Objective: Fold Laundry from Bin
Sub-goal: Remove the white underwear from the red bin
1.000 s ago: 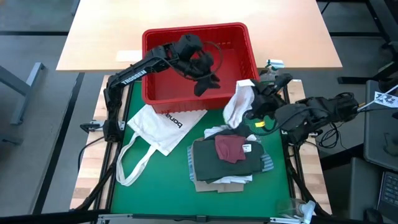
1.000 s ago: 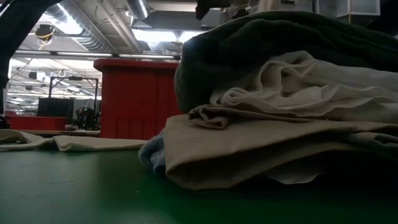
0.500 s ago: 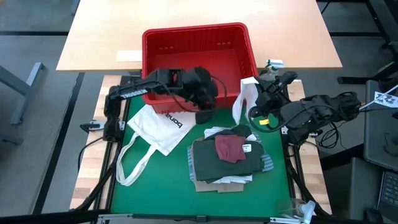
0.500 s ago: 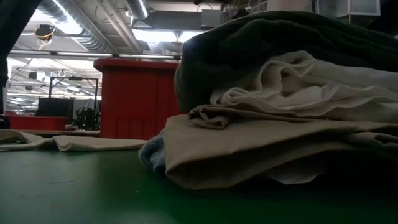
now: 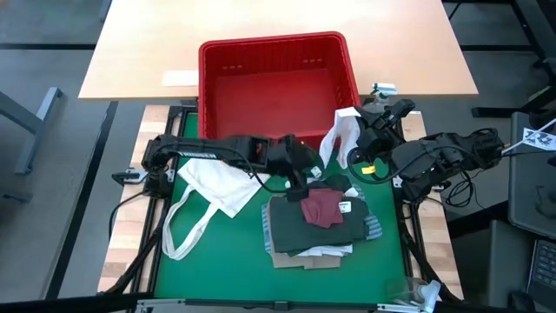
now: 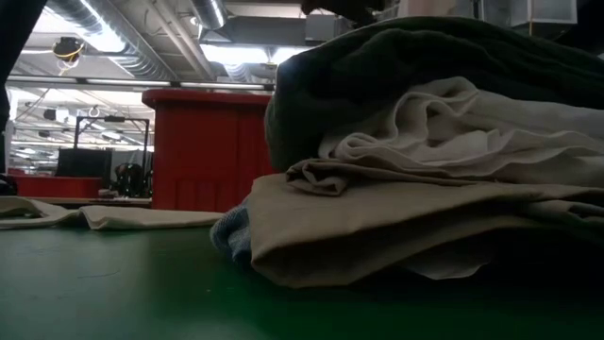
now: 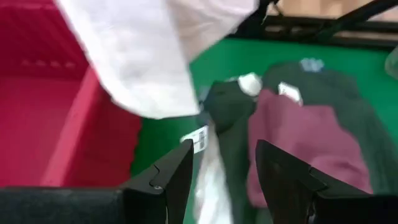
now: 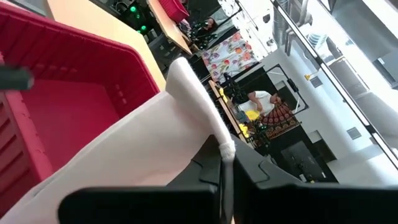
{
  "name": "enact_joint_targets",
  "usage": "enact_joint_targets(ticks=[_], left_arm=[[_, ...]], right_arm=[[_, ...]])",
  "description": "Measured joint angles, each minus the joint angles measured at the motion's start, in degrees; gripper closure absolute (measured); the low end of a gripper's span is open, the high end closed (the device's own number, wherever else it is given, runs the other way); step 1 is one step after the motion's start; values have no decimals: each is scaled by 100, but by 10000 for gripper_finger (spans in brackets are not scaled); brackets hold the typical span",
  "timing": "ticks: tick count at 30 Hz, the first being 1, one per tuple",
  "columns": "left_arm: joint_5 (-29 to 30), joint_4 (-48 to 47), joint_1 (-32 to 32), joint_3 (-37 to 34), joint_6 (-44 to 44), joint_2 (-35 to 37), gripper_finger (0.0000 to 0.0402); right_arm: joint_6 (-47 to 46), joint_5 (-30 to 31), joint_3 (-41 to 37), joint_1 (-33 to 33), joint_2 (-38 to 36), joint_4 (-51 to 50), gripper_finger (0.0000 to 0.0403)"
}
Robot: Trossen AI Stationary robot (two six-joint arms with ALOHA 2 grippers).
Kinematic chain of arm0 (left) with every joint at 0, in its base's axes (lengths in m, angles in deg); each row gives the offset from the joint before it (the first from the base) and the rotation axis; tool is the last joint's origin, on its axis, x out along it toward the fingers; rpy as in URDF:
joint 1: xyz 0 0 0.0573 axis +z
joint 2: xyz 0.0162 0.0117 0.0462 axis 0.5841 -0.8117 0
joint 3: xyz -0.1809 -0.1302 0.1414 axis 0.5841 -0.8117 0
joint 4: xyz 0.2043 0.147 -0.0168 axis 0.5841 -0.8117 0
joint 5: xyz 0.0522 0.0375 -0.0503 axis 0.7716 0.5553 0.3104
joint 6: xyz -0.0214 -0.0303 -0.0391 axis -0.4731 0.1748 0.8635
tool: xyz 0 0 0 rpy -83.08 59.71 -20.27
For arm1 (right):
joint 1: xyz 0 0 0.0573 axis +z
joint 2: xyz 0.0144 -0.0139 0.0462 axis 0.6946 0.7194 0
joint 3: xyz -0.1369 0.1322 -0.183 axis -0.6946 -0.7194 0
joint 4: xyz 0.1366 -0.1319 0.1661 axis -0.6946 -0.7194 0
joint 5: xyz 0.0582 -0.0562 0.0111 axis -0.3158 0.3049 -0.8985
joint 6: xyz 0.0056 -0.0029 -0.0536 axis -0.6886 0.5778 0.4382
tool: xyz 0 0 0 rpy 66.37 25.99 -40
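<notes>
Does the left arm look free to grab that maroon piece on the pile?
Probably yes. The left pincer is open and well above the maroon piece, which lies uncovered on top of the pile.

The bin (image 5: 276,87) sits behind the folded laundry (image 5: 317,222), tote bag (image 5: 217,184) left.

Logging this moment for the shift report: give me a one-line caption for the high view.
Left gripper open over the folded stack; right gripper holds a white garment beside the red bin.
</notes>
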Motion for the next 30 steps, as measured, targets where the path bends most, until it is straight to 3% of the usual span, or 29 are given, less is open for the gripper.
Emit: enact_joint_targets(ticks=[14,18,24,30], left_arm=[[63,2862,-46,-1634,159,0,234],[410,3430,-35,-1900,326,0,234],[1211,3847,-35,-2080,465,0,234],[1341,4069,-13,-2094,643,0,234]], right_arm=[[184,-2,0,0,0,238,391],[186,-2,0,0,2,238,391],[190,-4,0,0,2,239,391],[177,-48,0,0,2,251,391]])
